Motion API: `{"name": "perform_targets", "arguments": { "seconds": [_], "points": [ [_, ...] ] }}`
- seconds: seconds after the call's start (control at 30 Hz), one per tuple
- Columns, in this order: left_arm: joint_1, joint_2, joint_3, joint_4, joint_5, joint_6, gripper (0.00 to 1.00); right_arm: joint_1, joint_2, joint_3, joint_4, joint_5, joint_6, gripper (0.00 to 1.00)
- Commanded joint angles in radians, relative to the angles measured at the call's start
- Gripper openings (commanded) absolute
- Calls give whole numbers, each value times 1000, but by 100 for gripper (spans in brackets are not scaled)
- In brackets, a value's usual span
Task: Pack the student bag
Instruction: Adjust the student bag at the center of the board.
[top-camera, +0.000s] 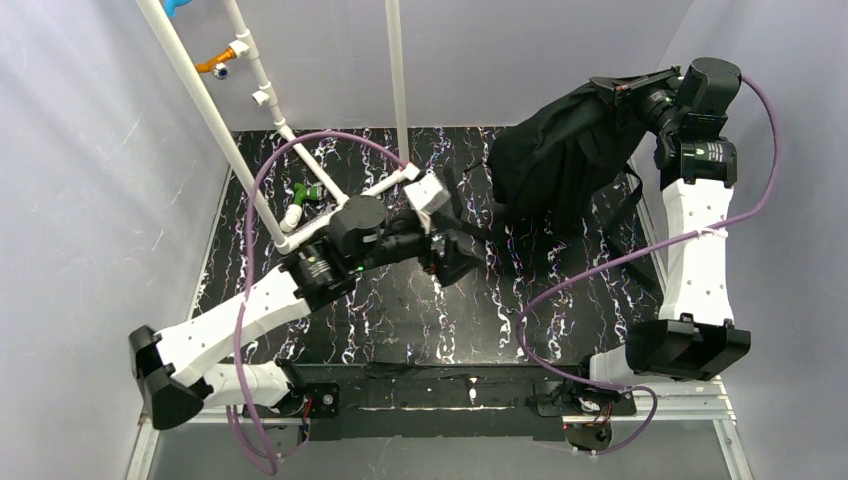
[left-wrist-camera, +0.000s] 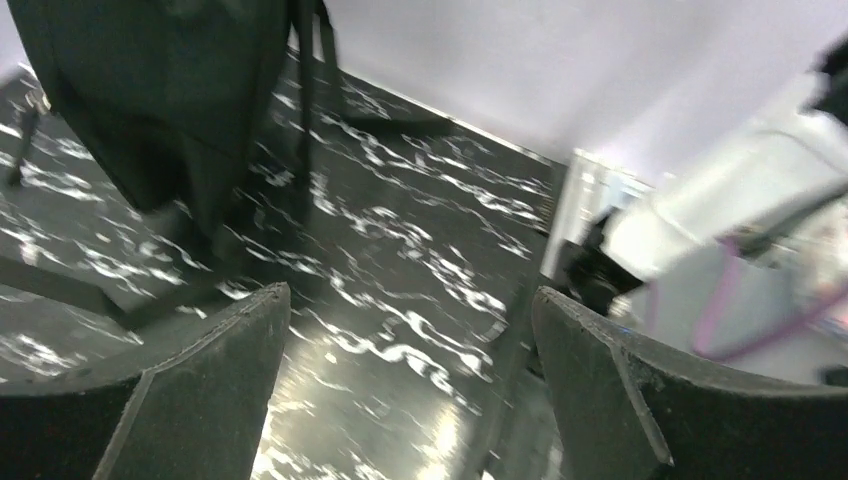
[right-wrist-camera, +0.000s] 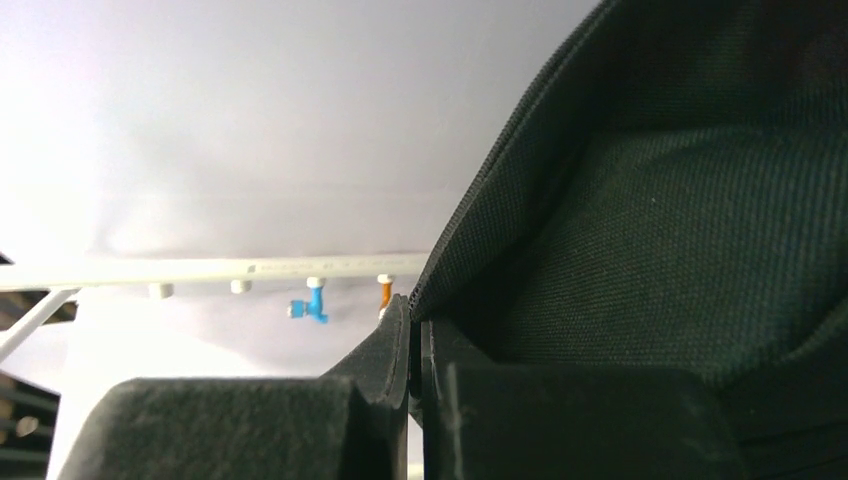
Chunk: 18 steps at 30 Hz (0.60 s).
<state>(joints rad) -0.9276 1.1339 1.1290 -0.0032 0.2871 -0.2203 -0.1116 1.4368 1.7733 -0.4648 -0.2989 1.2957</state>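
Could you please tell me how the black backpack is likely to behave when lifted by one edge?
Probably floppy: pinched at its rim by the right gripper, the backpack sags in folds below the pinch. Its straps trail loose on the table, so they may drag or snag. The woven fabric looks unlikely to slip from shut jaws.

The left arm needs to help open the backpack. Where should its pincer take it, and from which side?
Probably its raised upper edge, from the left: the student bag hangs from the shut right pincer, leaving that edge exposed toward the open left pincer.
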Motion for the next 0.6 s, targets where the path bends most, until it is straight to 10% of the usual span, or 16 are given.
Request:
{"name": "perform_targets", "arguments": {
  "seconds": [0.0,0.37,0.47,0.57],
  "points": [
    [-70,122,89,188,-308,229,90,18,-126,30,337,-102,122,1],
    [-84,397,326,177,-667,294,80,60,-132,-16,381,-125,162,1],
    [-82,453,381,172,-583,290,61,77,-136,-27,382,-122,157,1],
    [-82,499,433,152,-571,285,17,100,-140,-36,378,-117,129,1]
  ]
}}
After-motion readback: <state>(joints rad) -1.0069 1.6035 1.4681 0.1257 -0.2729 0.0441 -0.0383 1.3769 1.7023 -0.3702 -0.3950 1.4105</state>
